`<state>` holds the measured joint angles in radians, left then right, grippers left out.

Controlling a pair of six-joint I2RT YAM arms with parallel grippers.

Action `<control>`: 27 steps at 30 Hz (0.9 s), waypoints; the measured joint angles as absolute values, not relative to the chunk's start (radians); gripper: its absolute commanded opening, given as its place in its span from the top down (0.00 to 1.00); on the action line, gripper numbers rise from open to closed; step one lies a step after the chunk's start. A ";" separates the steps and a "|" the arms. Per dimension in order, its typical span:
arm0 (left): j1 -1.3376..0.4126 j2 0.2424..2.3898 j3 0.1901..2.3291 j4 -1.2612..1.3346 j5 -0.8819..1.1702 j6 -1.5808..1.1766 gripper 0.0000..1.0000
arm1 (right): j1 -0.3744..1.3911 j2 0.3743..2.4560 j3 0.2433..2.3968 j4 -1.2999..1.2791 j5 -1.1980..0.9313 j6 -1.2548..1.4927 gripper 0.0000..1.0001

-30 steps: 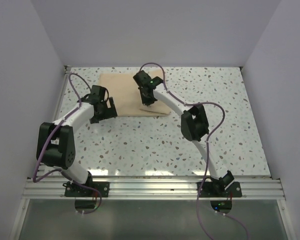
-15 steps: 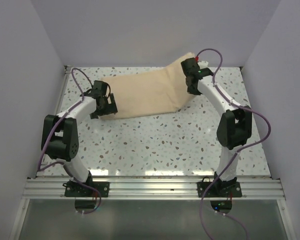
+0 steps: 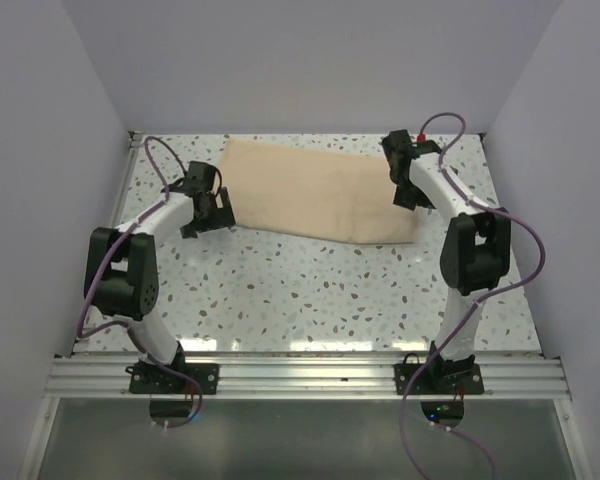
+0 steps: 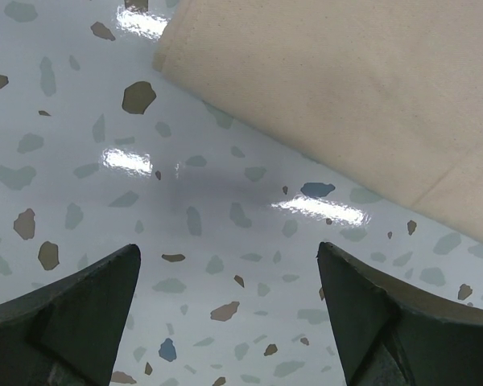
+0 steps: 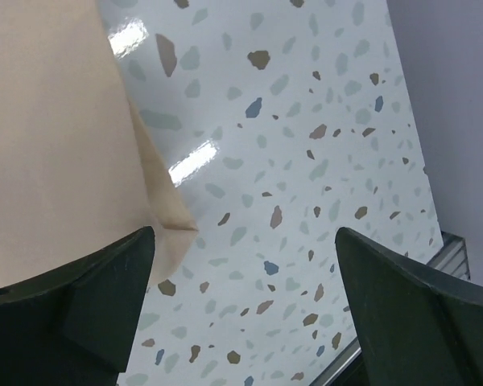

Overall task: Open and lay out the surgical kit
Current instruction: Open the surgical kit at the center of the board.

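Your right gripper (image 3: 407,192) has swung the cloth (image 3: 315,195) flap out toward the far right corner of the bench (image 3: 310,290) and let go, so that fold looks undone and the cloth lies flat along the far edge. Both sets of fingers are spread wide and hold nothing. The left gripper (image 3: 208,212) sits just short of the cloth's left end.

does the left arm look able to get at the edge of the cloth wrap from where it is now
Probably yes. The left hand is open and sits just short of the cloth wrap, with only bare table between its fingers and the cloth's edge. Nothing seems to be in the way.
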<state>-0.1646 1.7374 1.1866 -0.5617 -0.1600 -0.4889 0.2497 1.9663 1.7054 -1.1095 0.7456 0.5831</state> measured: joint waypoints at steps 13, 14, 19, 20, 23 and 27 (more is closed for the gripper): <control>-0.165 1.781 1.242 -0.537 -0.134 -0.495 0.08 | 0.204 1.860 1.808 -0.875 0.450 0.531 0.14; -0.165 1.782 1.245 -0.535 -0.128 -0.495 0.08 | 0.203 1.907 1.866 -0.876 0.447 0.535 0.17; -0.165 1.788 1.250 -0.532 -0.101 -0.494 0.09 | 0.183 2.156 2.098 -0.883 0.427 0.562 0.27; -0.165 1.788 1.250 -0.532 -0.099 -0.493 0.09 | 0.175 2.200 2.123 -0.891 0.422 0.573 0.30; -0.165 1.788 1.249 -0.529 -0.095 -0.490 0.09 | 0.139 2.313 2.188 -0.935 0.411 0.604 0.32; -0.165 1.788 1.238 -0.513 -0.093 -0.487 0.09 | 0.082 2.402 2.260 -0.986 0.401 0.638 0.33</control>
